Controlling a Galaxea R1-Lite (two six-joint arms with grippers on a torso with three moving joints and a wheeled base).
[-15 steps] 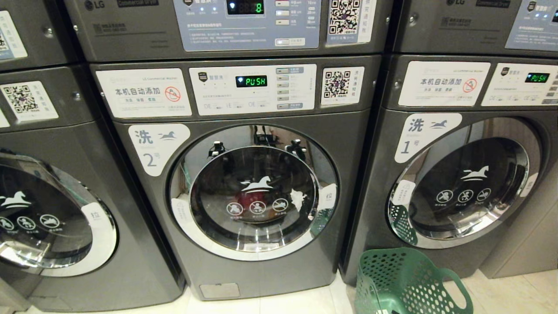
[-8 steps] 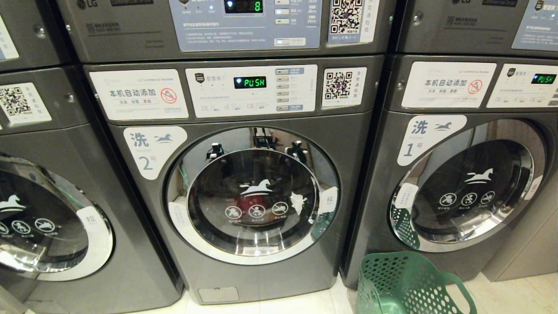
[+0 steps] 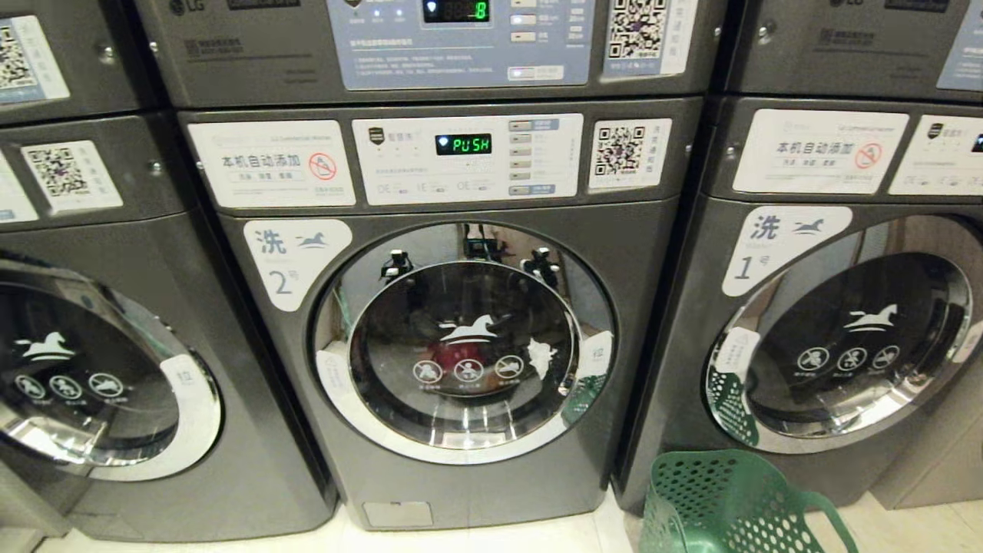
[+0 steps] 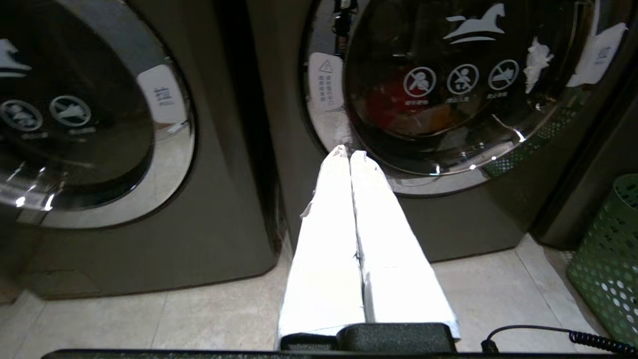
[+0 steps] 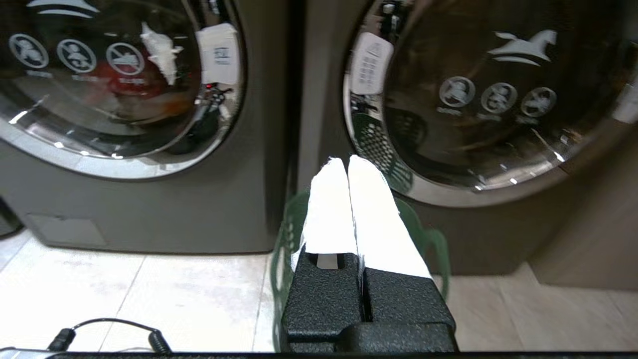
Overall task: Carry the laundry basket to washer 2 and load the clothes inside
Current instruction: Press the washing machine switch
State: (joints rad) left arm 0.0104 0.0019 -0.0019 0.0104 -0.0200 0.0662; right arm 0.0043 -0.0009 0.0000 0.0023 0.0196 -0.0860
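Straight ahead of the robot stands washer 2 (image 3: 461,338), its chrome-ringed glass door shut and its display reading PUSH; behind the glass the clothes (image 4: 398,107) show as a red patch with some orange beside it, so the load looks to be inside already. Down at the foot of the neighbouring washer 1 (image 3: 837,338), on the pale tiled floor (image 3: 491,538), sits the laundry basket (image 3: 729,503) — just to the right of washer 2, close against the machine fronts, and what shows of its inside looks empty. That placement makes sense as a judgement: set aside there, it would leave the swing of washer 2's door free while staying within reach. Neither arm appears in the head view. The left hand (image 4: 349,152) hangs low before washer 2, its white-wrapped fingers (image 4: 329,239) pressed together on nothing; the right hand (image 5: 346,159) is likewise pressed together and empty, poised above the basket and pointing toward the seam between the two machines. Both look parked rather than at work, which fits a task near its close. A third washer (image 3: 100,369) stands at the left, and a row of machines with control panels and QR stickers is stacked above — a self-service laundry room, with dark grey metal all along the wall and light tile underfoot.
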